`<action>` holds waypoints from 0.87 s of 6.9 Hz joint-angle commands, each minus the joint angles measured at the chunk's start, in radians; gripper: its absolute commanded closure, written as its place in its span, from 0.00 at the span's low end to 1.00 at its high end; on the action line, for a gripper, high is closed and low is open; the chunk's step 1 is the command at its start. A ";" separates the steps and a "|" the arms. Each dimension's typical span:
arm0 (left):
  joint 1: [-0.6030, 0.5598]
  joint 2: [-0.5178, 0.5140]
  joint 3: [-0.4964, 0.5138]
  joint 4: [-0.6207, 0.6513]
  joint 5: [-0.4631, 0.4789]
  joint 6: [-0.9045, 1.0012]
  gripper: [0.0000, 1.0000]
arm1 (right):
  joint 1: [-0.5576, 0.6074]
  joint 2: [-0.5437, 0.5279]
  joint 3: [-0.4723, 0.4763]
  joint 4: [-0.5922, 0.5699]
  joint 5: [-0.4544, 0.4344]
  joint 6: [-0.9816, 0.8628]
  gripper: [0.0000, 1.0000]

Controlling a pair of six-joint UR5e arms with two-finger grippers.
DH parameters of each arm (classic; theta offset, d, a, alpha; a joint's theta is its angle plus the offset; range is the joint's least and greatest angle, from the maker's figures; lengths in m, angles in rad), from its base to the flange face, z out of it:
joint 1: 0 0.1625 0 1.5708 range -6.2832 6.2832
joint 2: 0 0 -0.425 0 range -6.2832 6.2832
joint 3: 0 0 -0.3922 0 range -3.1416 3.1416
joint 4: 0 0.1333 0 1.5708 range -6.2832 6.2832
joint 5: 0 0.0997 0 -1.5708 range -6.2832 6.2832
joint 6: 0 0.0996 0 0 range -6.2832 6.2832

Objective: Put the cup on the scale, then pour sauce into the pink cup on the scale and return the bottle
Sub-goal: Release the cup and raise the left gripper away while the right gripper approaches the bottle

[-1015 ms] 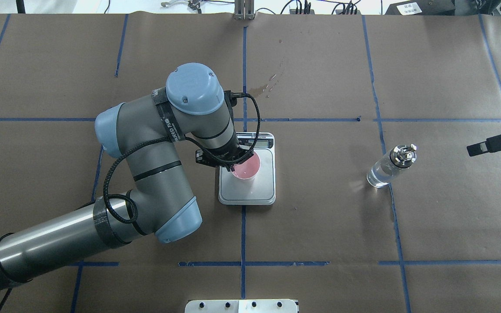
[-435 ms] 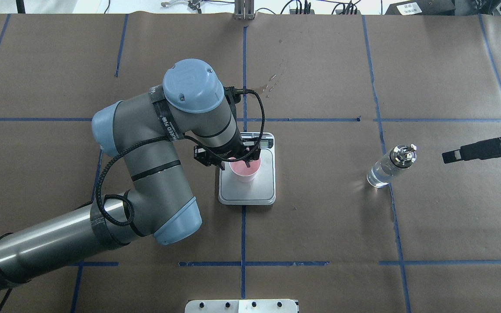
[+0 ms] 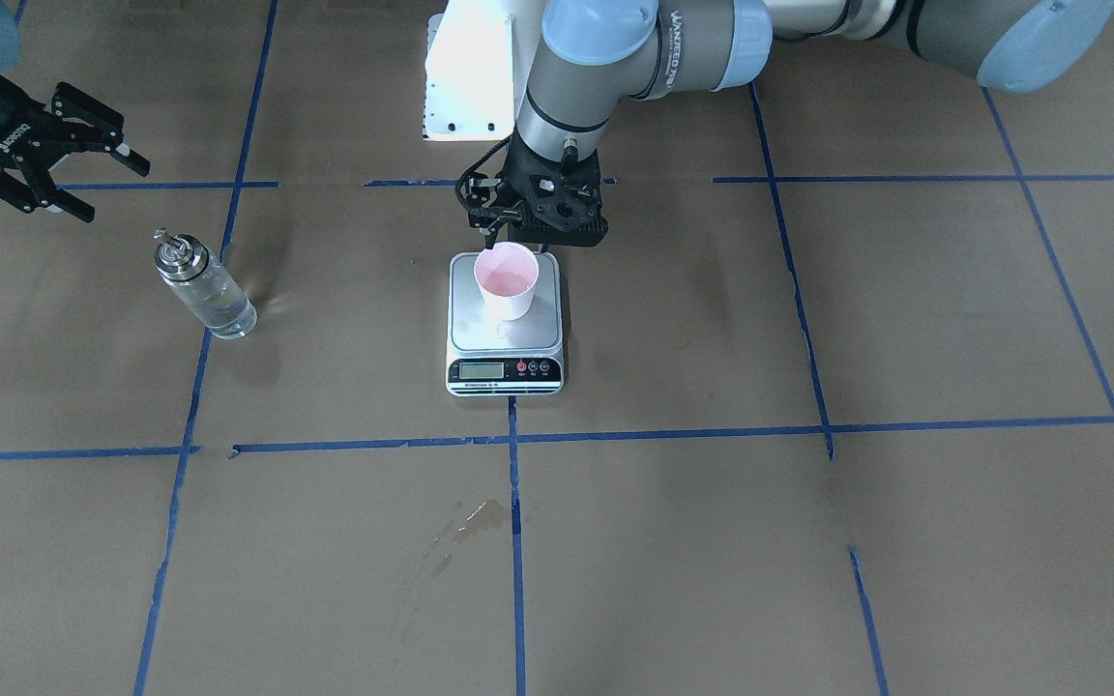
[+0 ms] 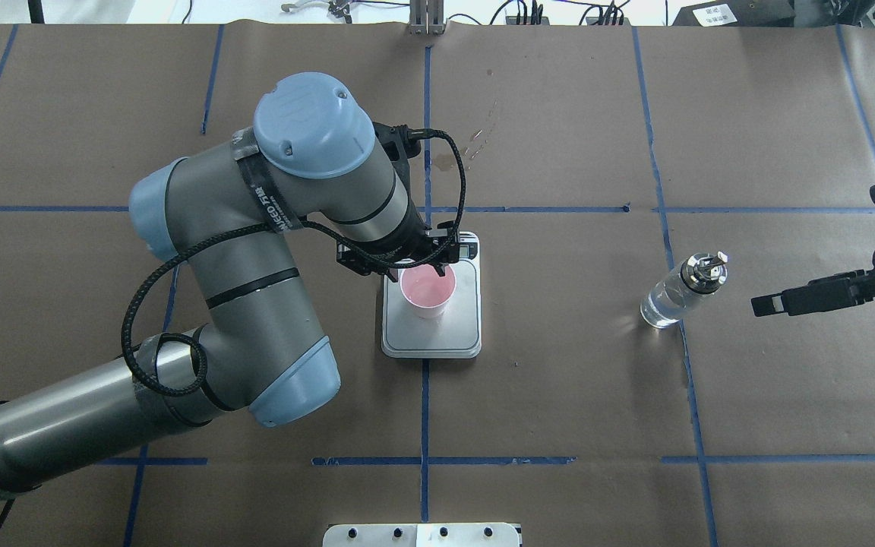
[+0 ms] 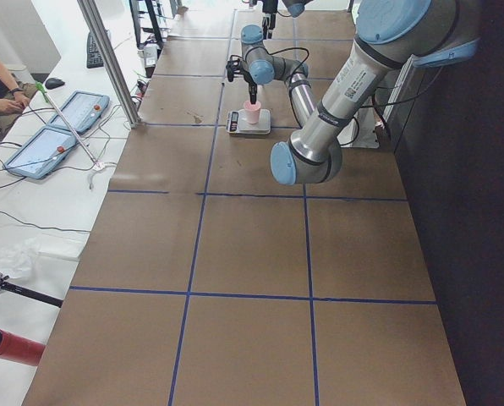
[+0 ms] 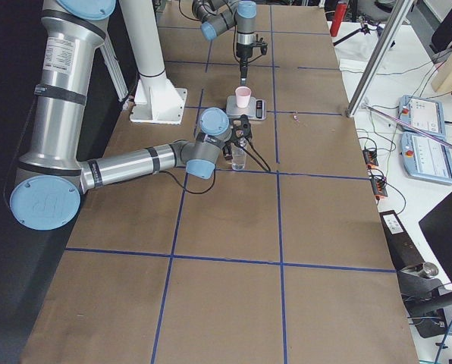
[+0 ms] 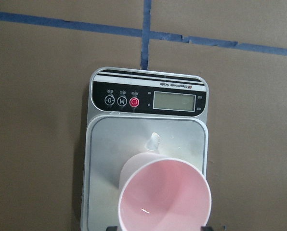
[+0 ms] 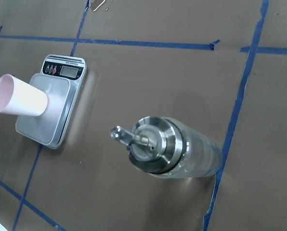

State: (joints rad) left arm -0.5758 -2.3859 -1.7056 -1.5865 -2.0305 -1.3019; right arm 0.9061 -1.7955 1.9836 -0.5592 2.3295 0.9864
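The cup [image 4: 428, 289], white outside and pink inside, stands upright on the scale [image 4: 468, 327]; it also shows in the front view [image 3: 507, 280] and the left wrist view [image 7: 163, 197]. My left gripper [image 4: 413, 266] hangs just above the cup's rim, open and holding nothing. The bottle [image 4: 680, 292] with clear sauce and a silver spout stands on the paper to the right, and shows close up in the right wrist view [image 8: 177, 151]. My right gripper [image 3: 98, 184] is open, a little way from the bottle's outer side and above its cap.
A wet stain [image 4: 468, 148] marks the brown paper beyond the scale. Blue tape lines cross the table. The white robot base plate [image 4: 422, 534] sits at the near edge. Operators' tablets lie on a side bench [image 5: 45, 144].
My left gripper has let go of the cup's rim and lifted off it; the cup stays on the scale. My right gripper has moved in toward the bottle.
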 commanded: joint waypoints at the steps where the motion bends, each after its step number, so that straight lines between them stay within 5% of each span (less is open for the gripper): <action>1: -0.013 0.011 -0.005 -0.001 0.004 0.001 0.35 | -0.209 -0.031 0.030 0.002 -0.274 0.003 0.00; 4: -0.129 0.084 -0.058 0.003 0.010 0.149 0.31 | -0.456 -0.084 0.037 0.001 -0.651 0.119 0.00; 6: -0.255 0.200 -0.114 0.008 0.009 0.342 0.27 | -0.641 -0.134 0.037 -0.005 -1.014 0.130 0.00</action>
State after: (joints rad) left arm -0.7539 -2.2499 -1.7900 -1.5811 -2.0218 -1.0757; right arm 0.3810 -1.9003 2.0200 -0.5604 1.5438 1.1024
